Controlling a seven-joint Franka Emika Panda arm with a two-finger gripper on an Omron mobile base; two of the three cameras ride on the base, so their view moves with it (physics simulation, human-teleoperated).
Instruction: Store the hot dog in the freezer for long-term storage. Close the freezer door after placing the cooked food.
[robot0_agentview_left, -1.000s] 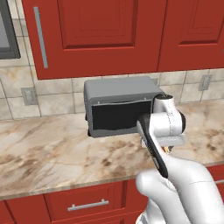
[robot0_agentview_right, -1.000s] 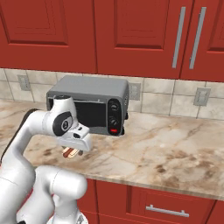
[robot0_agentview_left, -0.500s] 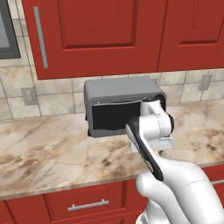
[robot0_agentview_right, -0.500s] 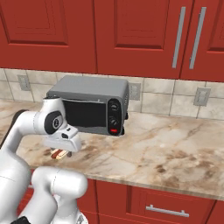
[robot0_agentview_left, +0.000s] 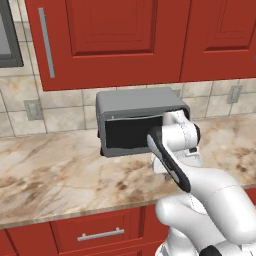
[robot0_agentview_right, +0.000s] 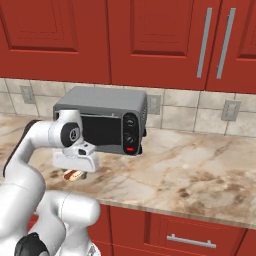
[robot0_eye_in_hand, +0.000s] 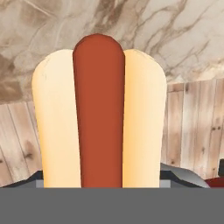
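The hot dog, a tan bun with a reddish sausage, stands lengthwise right in front of the hand camera. My gripper is shut on its lower end, and only dark bits of the fingers show at either side. In the right base view the hot dog hangs under my gripper, just above the front part of the marble counter. Behind the hot dog, the hand view shows the counter's edge and wooden floor. The freezer and its door are out of view.
A small grey toaster oven stands at the back of the counter, just behind the hand. Red wall cabinets hang above and red drawers sit below. Wall sockets dot the tiled backsplash.
The hand has swung left across the front of the toaster oven, carrying the hot dog with it. The elbow has folded in and dropped lower.
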